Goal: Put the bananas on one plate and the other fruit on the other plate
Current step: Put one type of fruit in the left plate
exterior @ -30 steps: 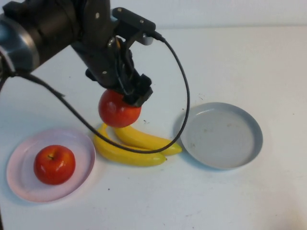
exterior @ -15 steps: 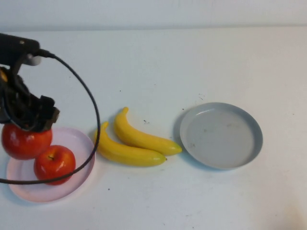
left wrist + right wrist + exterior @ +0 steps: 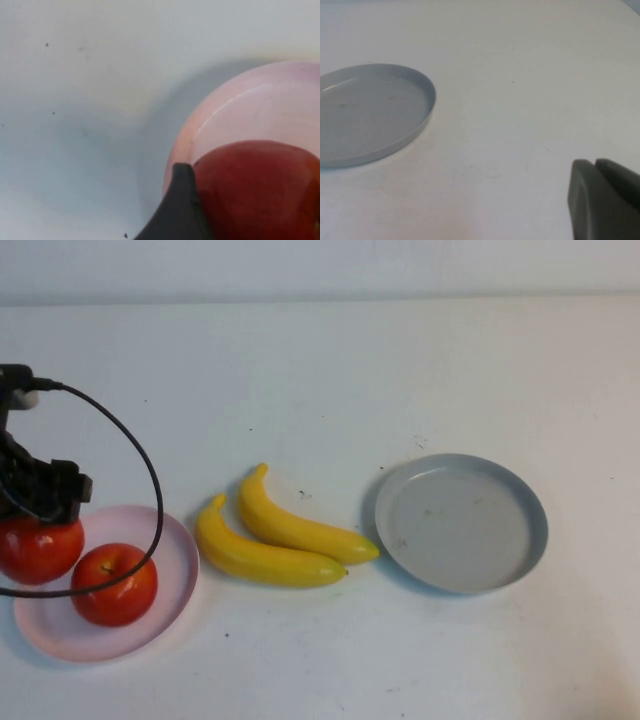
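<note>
The pale pink plate (image 3: 170, 615) serves as the landmark. One red apple (image 3: 114, 583) sits inside it, toward the side nearer the bananas. A second red apple (image 3: 38, 548) hangs over the plate's far-left rim, clasped from above by the left gripper (image 3: 36, 502); whether it already rests on the plate or is just above it cannot be told. The two apples are touching or nearly so. A black cable (image 3: 140, 455) loops from the gripper across the plate and over the front of the seated apple.

In the left wrist view the held apple (image 3: 260, 192) fills the corner with one dark finger (image 3: 177, 210) pressed against its side, and the pink plate's rim (image 3: 220, 107) curves behind it over the white table (image 3: 75, 100).

Just beside the pink plate, away from the gripper, lie two yellow bananas (image 3: 275, 535), side by side and touching along their length, tips pointing away from the pink plate. Beyond them, close to the bananas' far ends, is the grey-blue plate (image 3: 525, 540), which holds nothing but a few dark specks.

The left arm is mostly cut off by the edge of the high view. The right gripper (image 3: 605, 200) does not appear in the high view; its own camera shows its fingers pressed together, grasping nothing, low over bare table well apart from the grey-blue plate's rim (image 3: 427, 107).

Count: two apples, two bananas, two plates.
</note>
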You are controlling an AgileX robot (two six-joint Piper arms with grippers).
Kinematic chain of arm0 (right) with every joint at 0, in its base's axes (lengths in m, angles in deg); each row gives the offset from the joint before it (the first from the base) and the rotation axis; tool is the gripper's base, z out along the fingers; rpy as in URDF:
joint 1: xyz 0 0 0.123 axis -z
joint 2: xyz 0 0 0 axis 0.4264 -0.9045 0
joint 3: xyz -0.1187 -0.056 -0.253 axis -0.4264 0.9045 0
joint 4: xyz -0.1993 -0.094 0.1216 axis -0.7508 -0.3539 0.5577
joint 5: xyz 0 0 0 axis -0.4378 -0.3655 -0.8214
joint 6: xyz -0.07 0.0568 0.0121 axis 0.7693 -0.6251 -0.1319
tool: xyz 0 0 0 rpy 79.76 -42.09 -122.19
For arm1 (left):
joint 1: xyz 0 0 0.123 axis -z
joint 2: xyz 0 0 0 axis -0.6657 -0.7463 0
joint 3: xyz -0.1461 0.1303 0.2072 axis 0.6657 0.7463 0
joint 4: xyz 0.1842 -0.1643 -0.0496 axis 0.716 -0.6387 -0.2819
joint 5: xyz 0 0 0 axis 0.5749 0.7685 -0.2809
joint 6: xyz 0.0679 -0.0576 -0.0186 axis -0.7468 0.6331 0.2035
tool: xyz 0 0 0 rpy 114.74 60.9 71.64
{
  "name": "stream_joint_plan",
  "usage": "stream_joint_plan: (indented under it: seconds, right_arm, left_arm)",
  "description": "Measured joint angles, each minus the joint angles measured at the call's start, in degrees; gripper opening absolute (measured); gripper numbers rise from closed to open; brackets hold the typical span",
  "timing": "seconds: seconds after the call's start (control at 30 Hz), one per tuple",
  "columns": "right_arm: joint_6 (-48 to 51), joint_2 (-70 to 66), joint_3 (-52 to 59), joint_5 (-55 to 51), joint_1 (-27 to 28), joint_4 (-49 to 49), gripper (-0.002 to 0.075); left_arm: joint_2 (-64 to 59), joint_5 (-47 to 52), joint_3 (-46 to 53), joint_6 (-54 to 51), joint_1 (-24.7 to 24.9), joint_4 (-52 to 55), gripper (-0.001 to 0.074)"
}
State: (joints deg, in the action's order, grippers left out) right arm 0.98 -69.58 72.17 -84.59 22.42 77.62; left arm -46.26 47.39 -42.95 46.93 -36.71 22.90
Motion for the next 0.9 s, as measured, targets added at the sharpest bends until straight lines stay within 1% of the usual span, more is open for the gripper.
stream_joint_plan:
  seconds: [0.17, 0.3, 0.43, 0.5, 0.6, 0.67, 0.9]
  right_arm:
    - [0.00, 0.00, 0.00, 0.00, 0.00, 0.00, -0.0017]
    - [0.00, 0.00, 0.00, 0.00, 0.00, 0.00, -0.0017]
    - [0.00, 0.00, 0.00, 0.00, 0.00, 0.00, -0.0017]
    - [0.00, 0.00, 0.00, 0.00, 0.00, 0.00, -0.0017]
    - [0.00, 0.00, 0.00, 0.00, 0.00, 0.00, -0.0017]
    - [0.00, 0.00, 0.00, 0.00, 0.00, 0.00, -0.0017]
    - [0.00, 0.00, 0.00, 0.00, 0.00, 0.00, -0.0017]
  left_arm:
    - [-5.51, -3.56, 0.00, 0.00, -0.65, 0.00, 0.0536]
    - [-8.38, -4.36, 0.00, -0.83, -0.65, -1.72, 0.0536]
    - [-8.63, -4.75, 0.00, -8.43, -0.77, -8.10, 0.0536]
    - [-8.63, -4.75, 0.00, -10.41, -0.77, -10.31, 0.0550]
    - [-8.72, -3.86, 0.00, -11.72, -0.77, -12.28, 0.0629]
    - [-8.37, -3.50, 0.00, -11.86, -0.77, -12.49, 0.0658]
    - [-0.35, -2.71, 0.00, -11.32, -0.77, -12.68, 0.0666]
